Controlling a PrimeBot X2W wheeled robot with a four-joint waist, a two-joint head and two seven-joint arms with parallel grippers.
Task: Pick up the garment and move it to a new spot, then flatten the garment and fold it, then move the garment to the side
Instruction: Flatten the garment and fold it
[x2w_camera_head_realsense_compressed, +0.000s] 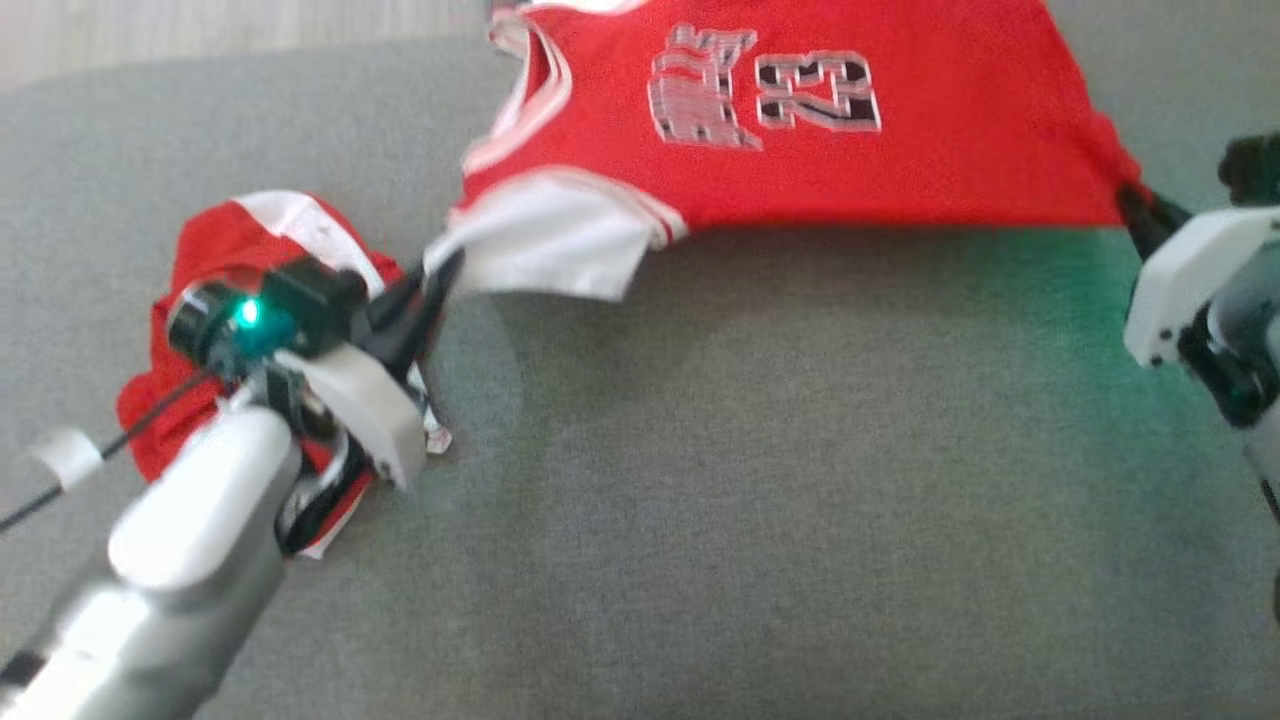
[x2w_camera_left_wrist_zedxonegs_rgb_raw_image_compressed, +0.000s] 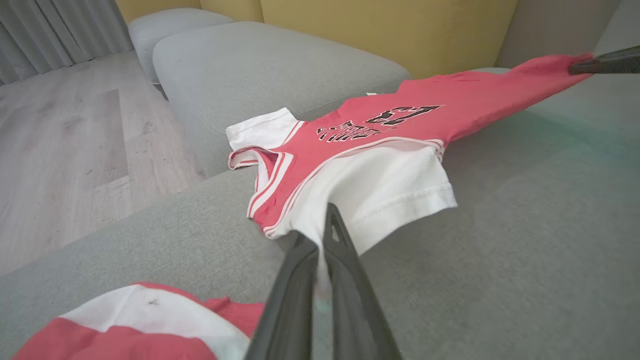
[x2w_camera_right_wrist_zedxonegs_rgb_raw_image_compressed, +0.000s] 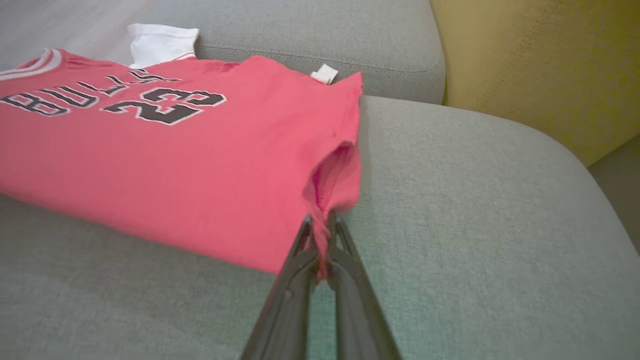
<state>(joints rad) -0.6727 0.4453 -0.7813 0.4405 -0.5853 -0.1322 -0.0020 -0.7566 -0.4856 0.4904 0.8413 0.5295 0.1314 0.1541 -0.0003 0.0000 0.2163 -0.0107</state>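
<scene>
Left gripper (x2w_camera_head_realsense_compressed: 438, 272): closed; the edge of the white short sleeve (x2w_camera_left_wrist_zedxonegs_rgb_raw_image_compressed: 385, 190) is pinched between its two dark fingers.
Right gripper (x2w_camera_right_wrist_zedxonegs_rgb_raw_image_compressed: 320, 227): closed; the red hem corner (x2w_camera_right_wrist_zedxonegs_rgb_raw_image_compressed: 336, 172) is clamped, bunched into a small fold at the fingertips.
Garment: a red jersey-style shirt with white sleeves and a black-and-white chest print (x2w_camera_head_realsense_compressed: 960, 150); it is held stretched between both grippers; the near edge is raised off the grey fabric sofa cushion (x2w_camera_head_realsense_compressed: 750, 500), while the far edge seems to rest on it.
Key relation: the shirt's long axis runs from one gripper to the other, straight across the head view; the sleeve and collar end lies at the left gripper, the hem end at the right; from each set of fingertips the cloth lies forward and inward, away from the robot; neither arm is nearer, since each holds one end.
Arm pose: the left forearm is angled up from the lower left, fingers pointing inward and away; the right wrist is seen at the right edge, fingers pointing inward.
Nearby: a crumpled red-and-white second garment (x2w_camera_head_realsense_compressed: 205, 255) lies under the left wrist, apart from the held shirt.
Judged step: laying out and flattening; an even lowering by both arms, with the tension kept, is probably called for.
</scene>
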